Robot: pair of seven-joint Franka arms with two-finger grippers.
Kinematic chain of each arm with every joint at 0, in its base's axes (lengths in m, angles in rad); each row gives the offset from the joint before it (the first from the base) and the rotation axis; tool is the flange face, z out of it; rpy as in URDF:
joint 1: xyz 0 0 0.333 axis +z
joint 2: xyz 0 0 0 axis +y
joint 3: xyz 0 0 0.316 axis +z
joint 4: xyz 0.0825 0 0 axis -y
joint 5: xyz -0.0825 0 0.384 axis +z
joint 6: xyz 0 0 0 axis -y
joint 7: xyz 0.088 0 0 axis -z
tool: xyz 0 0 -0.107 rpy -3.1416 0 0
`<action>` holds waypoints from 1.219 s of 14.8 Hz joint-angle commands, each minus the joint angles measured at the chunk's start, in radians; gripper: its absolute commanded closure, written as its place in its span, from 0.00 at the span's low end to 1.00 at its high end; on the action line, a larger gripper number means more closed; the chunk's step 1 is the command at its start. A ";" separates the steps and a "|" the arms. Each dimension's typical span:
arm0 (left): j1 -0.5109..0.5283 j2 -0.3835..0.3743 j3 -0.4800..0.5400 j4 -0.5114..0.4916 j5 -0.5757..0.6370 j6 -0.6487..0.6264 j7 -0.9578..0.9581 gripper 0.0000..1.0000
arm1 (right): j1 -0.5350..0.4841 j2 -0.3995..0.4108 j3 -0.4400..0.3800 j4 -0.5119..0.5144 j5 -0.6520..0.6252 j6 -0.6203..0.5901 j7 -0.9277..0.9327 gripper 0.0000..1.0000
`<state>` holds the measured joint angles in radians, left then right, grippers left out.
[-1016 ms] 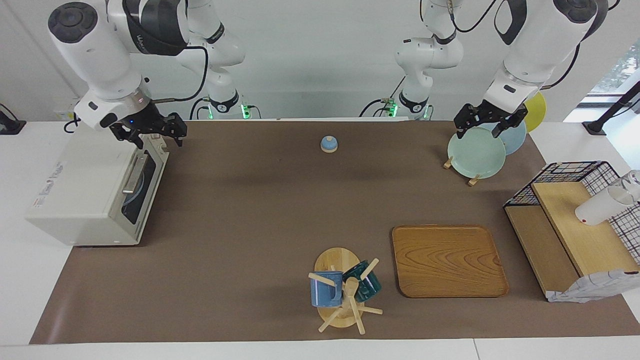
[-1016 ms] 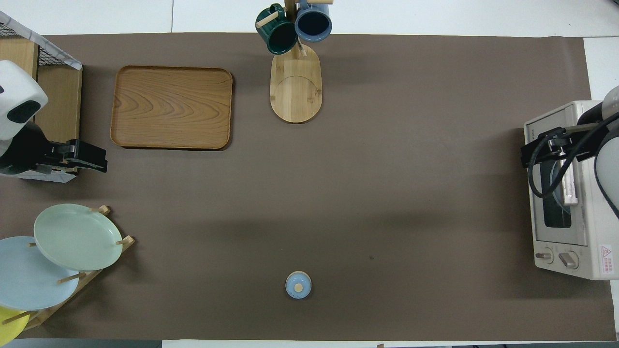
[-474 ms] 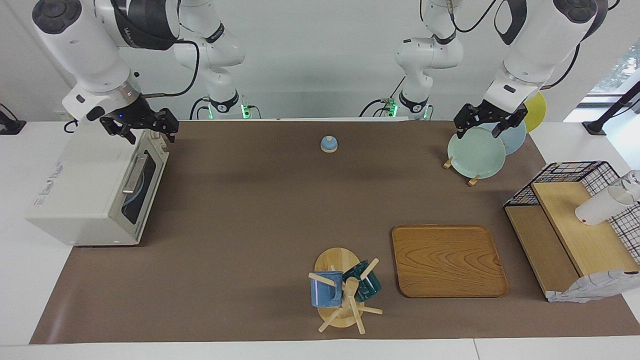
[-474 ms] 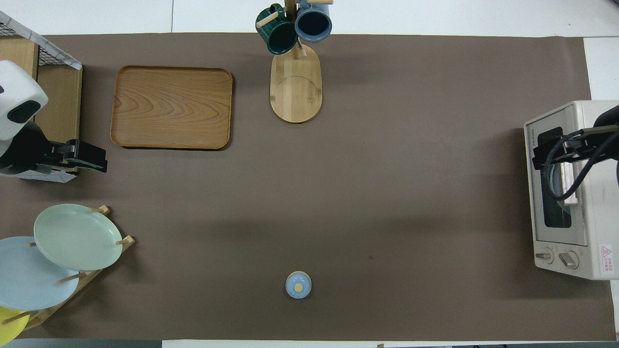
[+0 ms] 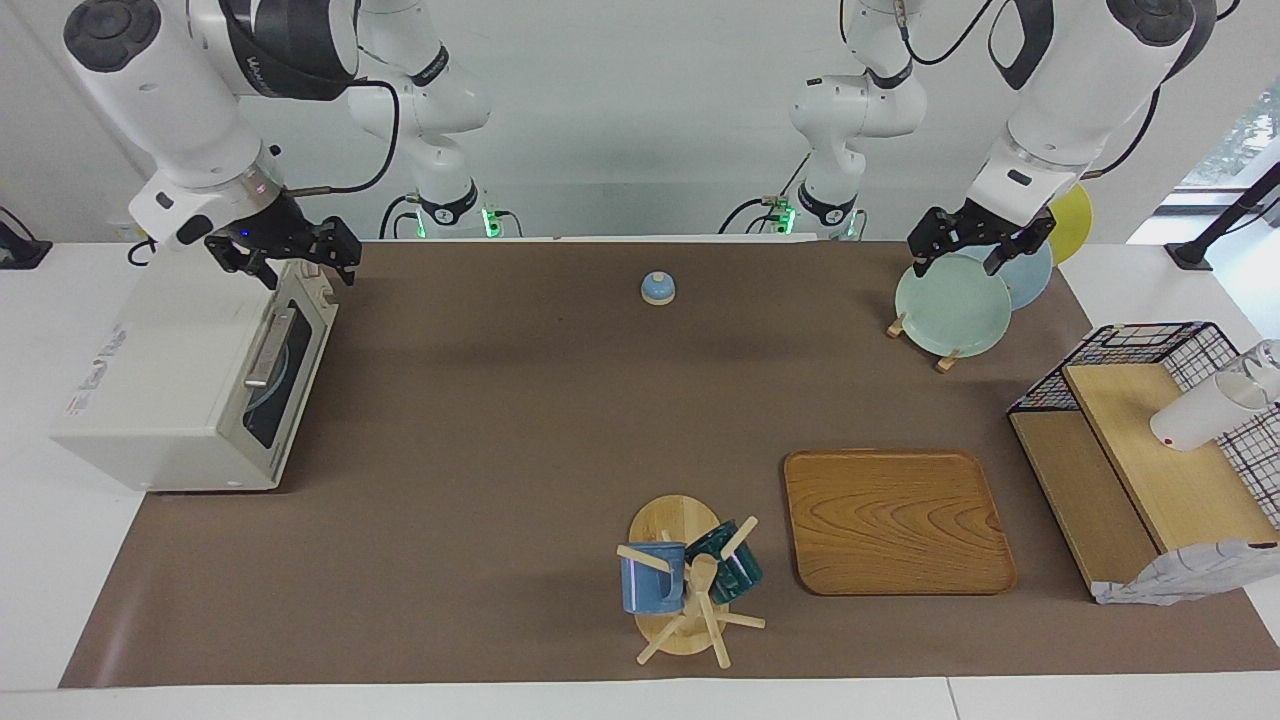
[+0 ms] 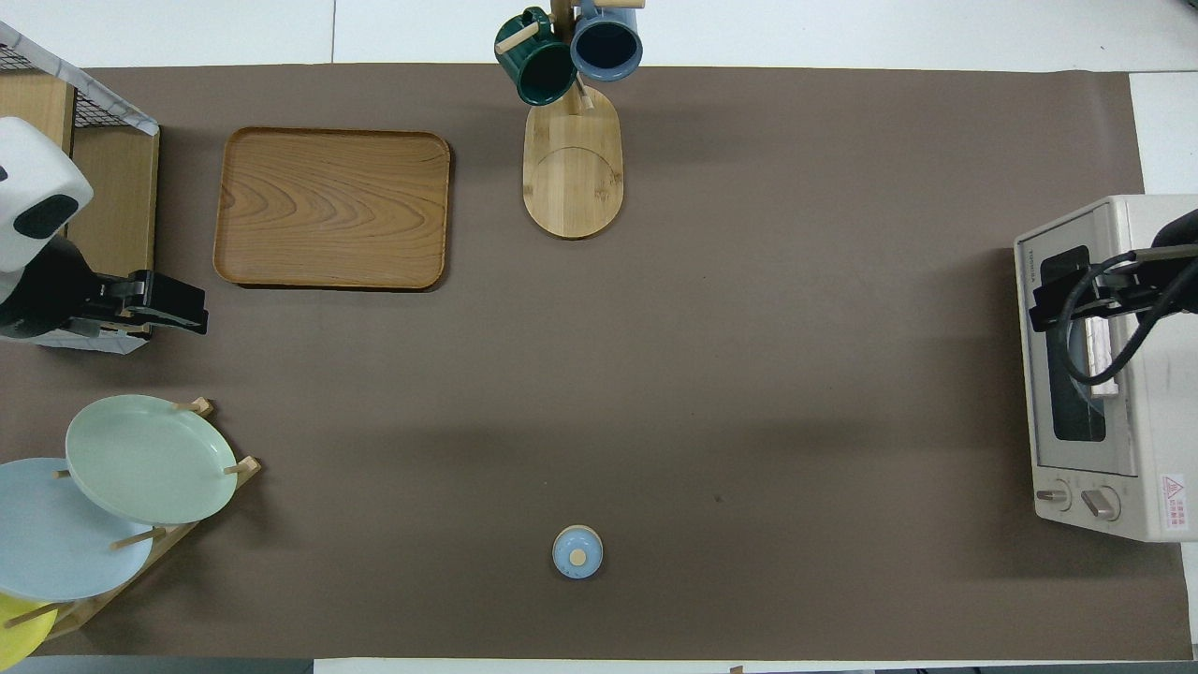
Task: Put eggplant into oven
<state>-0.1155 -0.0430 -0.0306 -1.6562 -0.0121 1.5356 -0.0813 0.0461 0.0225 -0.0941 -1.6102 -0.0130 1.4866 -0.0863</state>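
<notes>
The cream-white oven (image 5: 170, 380) stands at the right arm's end of the table, its dark glass door (image 5: 275, 370) shut; it also shows in the overhead view (image 6: 1146, 421). The eggplant is not in view. My right gripper (image 5: 297, 262) hangs open and empty over the oven's top edge at its end nearer the robots, above the door; in the overhead view the right gripper (image 6: 1053, 301) covers part of the door. My left gripper (image 5: 960, 262) waits open and empty beside the plate rack (image 5: 920, 335).
A small blue lidded pot (image 5: 657, 288) sits near the robots at mid-table. A wooden tray (image 5: 895, 520) and a mug tree (image 5: 690, 590) with two mugs stand farther out. A wire shelf rack (image 5: 1150, 450) with a white cup is at the left arm's end.
My right gripper has only shifted slightly, level, staying over the oven. The left arm has not moved.
</notes>
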 commanded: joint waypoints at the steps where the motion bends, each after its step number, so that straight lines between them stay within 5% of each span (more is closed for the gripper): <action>1: -0.004 -0.011 0.003 -0.004 0.024 0.000 0.001 0.00 | -0.008 -0.022 0.002 -0.022 0.025 0.004 0.010 0.00; 18: -0.004 -0.009 0.003 -0.004 0.024 0.000 0.003 0.00 | -0.014 -0.012 0.001 -0.013 0.007 0.101 0.005 0.00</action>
<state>-0.1155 -0.0430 -0.0306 -1.6562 -0.0121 1.5356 -0.0813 0.0377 0.0217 -0.0963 -1.6094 -0.0129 1.5730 -0.0863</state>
